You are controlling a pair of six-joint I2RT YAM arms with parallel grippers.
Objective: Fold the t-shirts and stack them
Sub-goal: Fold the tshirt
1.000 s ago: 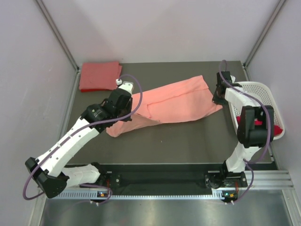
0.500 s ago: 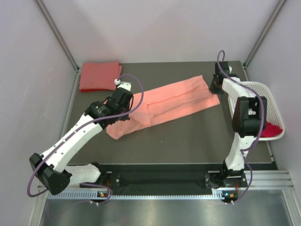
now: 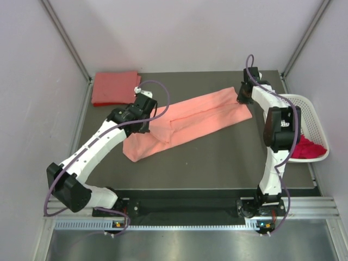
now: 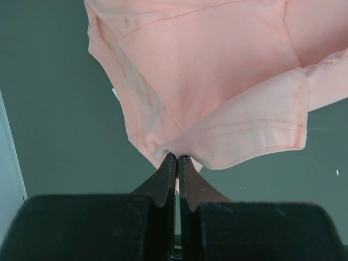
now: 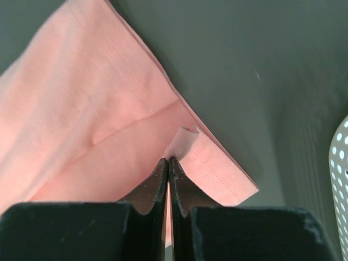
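A light salmon-pink t-shirt [image 3: 190,119] lies folded lengthwise in a long band across the dark table, stretched between both arms. My left gripper [image 3: 145,115] is shut on its edge by the sleeve [image 4: 261,136]; its black fingertips [image 4: 169,163] pinch the fabric. At the far right end my right gripper [image 3: 243,99] is shut on the hem [image 5: 217,168], a small fold of cloth caught between its fingertips [image 5: 163,166]. A coral-red t-shirt [image 3: 114,87] sits folded at the table's back left corner. A deep magenta-red t-shirt [image 3: 310,148] lies crumpled in the basket.
The white perforated basket [image 3: 310,109] stands at the right table edge, close behind the right arm; its rim [image 5: 340,163] shows in the right wrist view. Pale walls enclose the table on three sides. Bare dark table [image 3: 217,157] lies in front of the pink shirt.
The right gripper has carried its end of the pink shirt toward the back of the table. Its right end moved back and left, and the band has drawn narrower and straighter.
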